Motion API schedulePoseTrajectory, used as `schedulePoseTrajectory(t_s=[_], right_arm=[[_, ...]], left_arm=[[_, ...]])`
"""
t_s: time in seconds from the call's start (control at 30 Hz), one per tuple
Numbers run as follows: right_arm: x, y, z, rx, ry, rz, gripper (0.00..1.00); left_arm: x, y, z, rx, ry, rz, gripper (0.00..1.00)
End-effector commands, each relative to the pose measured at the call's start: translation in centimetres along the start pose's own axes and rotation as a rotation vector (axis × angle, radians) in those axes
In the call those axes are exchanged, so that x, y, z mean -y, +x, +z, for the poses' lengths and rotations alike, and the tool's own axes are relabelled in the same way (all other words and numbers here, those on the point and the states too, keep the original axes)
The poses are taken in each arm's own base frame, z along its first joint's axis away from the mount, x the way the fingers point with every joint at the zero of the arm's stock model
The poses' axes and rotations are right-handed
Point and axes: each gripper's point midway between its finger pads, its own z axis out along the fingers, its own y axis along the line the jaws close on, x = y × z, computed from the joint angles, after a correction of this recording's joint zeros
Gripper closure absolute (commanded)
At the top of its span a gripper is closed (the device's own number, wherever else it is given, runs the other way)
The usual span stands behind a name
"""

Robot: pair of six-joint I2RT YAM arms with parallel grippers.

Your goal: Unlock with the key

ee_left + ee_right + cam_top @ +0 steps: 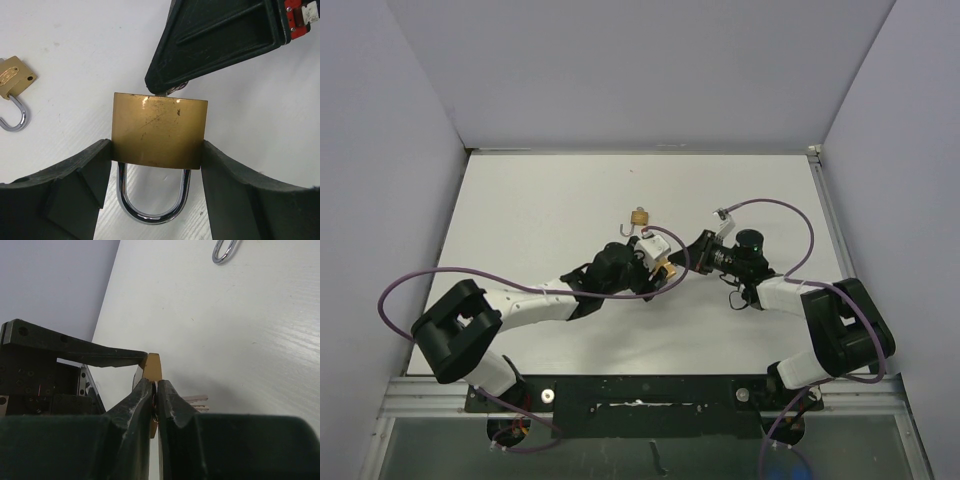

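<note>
My left gripper is shut on a brass padlock, gripping its body by both sides. Its chrome shackle points back toward the wrist, and both legs enter the body. My right gripper is shut on a key whose blade meets the padlock's keyhole face. In the right wrist view only the padlock's brass edge shows past the fingers, and the key blade is hidden. From above, both grippers, left and right, meet at the table's middle.
A second small brass padlock with an open shackle lies just beyond the grippers; it also shows in the left wrist view. Spare keys hang beside my right fingers. Purple cables loop over both arms. Grey walls enclose the white table.
</note>
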Motion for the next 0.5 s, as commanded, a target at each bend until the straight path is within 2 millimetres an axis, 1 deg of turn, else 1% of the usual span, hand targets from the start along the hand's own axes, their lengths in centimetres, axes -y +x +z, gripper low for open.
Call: schedulePoseTrajectory(t_s=[0.0,0.1,0.27,0.47], right_arm=[[-0.9,-1.0,0.5,-0.002,-0.004,0.015,1.0],[-1.0,-1.4,0.6,-0.021,0.031,0.046,1.0],[-0.8,-2.2,0.4,-0.047,0.143,0.094,1.0],[-1.1,-2.0,0.0,-0.085,0.253,0.139,1.0]], left_arm=[[0.7,-9.0,0.0,0.299,-0.002,0.006,1.0],[1.1,-9.3,0.5,0.298,-0.027,0.013,1.0],[1.5,-9.0,1.4,0.275,-0.085,0.005,1.0],[2.3,-8.6,2.1,0.249,-0.095,-0.014,1.0]])
